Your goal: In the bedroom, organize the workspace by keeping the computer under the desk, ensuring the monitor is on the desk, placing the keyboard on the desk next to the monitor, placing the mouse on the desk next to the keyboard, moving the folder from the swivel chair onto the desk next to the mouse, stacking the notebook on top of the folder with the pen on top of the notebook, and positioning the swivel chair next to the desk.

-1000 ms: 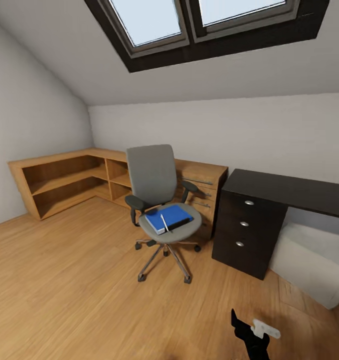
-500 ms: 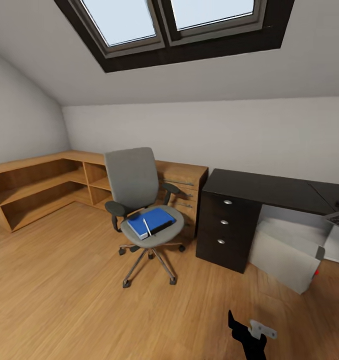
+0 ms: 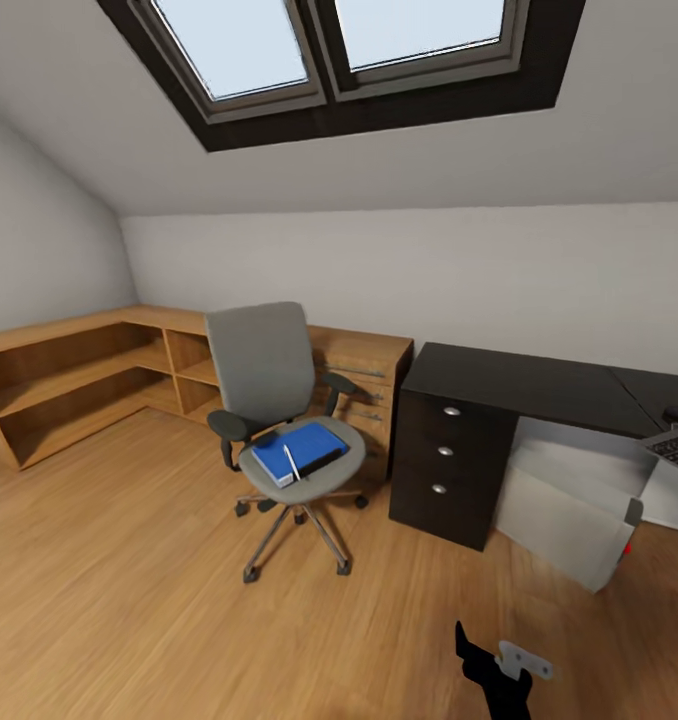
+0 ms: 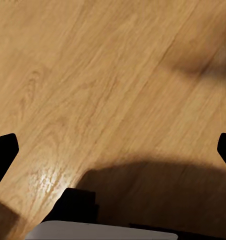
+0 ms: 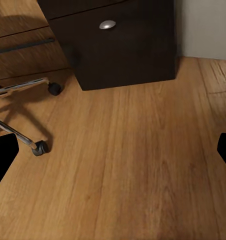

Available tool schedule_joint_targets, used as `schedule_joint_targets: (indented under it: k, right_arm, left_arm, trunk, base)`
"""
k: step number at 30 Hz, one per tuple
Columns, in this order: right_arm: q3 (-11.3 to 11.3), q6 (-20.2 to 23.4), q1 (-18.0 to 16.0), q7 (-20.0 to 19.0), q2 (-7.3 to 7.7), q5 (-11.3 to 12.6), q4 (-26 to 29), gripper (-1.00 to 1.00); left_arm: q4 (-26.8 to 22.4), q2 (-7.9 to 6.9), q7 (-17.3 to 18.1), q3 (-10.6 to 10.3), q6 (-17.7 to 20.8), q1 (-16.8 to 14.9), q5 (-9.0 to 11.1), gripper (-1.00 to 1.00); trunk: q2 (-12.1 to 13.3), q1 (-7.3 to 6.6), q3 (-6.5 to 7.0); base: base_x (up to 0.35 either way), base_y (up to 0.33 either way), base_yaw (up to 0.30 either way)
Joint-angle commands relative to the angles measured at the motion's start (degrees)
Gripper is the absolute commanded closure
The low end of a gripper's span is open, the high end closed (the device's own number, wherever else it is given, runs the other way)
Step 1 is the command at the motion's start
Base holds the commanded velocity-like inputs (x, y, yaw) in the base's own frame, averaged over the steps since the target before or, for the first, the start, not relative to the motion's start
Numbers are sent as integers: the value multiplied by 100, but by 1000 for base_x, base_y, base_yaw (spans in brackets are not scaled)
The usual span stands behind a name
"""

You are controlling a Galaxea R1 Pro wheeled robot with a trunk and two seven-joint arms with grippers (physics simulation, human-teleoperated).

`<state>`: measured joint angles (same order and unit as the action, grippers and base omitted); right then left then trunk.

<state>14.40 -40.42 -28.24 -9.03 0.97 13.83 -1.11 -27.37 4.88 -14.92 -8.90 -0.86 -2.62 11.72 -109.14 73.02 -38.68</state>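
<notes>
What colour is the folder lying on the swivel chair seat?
Bright blue; the folder shows best in the head view, on the grey swivel chair.

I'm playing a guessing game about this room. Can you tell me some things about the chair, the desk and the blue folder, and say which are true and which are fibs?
1. The folder lies on the seat of the swivel chair. True.
2. The folder is red. False: it is bright blue.
3. A pen lies on top of the folder. True.
4. The desk is white all over. False: its top and drawer unit are black.
5. The drawer unit has three round silver knobs. True.
6. The computer sits on top of the desk. False: it lies on the floor below it.
</notes>
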Motion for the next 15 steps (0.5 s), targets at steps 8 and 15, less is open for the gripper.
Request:
schedule_joint_targets:
  k: [8, 15]
  right_arm:
    - [19, -12, -6, -55, -9, 41, -12, -100]
    - [19, -4, -6, -55, -17, 41, -17, -100]
  left_arm:
    - [5, 25, -46, -50, -25, -4, 60, -100]
    - [9, 30, -46, -50, -27, -3, 61, -100]
  trunk:
    - [320, -177, 138]
    - [600, -331, 264]
  base:
    - [0, 0, -160]
    - [0, 0, -10]
